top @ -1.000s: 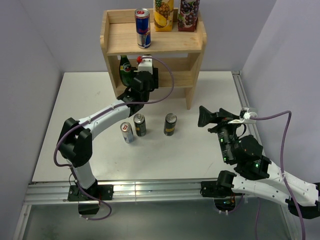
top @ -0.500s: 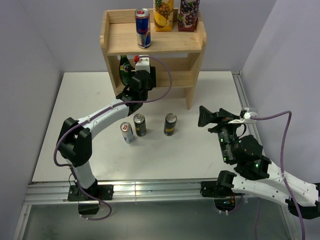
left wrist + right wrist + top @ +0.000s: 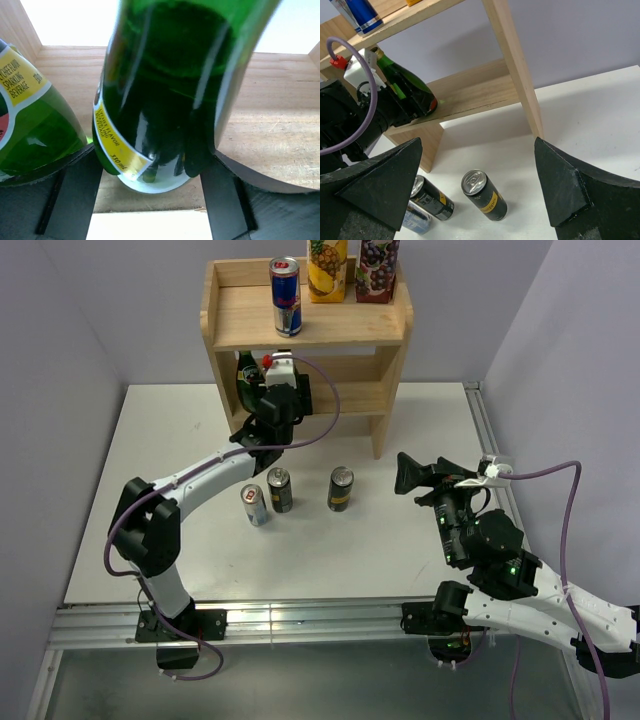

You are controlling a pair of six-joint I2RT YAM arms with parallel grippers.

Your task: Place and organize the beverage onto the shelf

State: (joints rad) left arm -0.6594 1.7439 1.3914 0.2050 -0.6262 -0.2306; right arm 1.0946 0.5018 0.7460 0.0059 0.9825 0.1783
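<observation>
Seen from above, the shelf [image 3: 340, 328] stands at the table's [image 3: 150, 440] far edge. Its top board carries a blue can [image 3: 286, 296], a pineapple carton [image 3: 327, 268] and a grape carton [image 3: 377, 268]. The left gripper [image 3: 258, 392] reaches into the lower tier with a green bottle [image 3: 246, 378]. A silver can [image 3: 254, 505] and two black cans [image 3: 341, 489] stand in front.

In the left wrist view, the fingers [image 3: 75, 195] open around the green bottle's base at the lower board's front edge. A second green bottle [image 3: 30, 125] stands just left of it.

In the right wrist view, the right gripper [image 3: 477, 145] is spread wide and holds nothing, facing the shelf's leg.
</observation>
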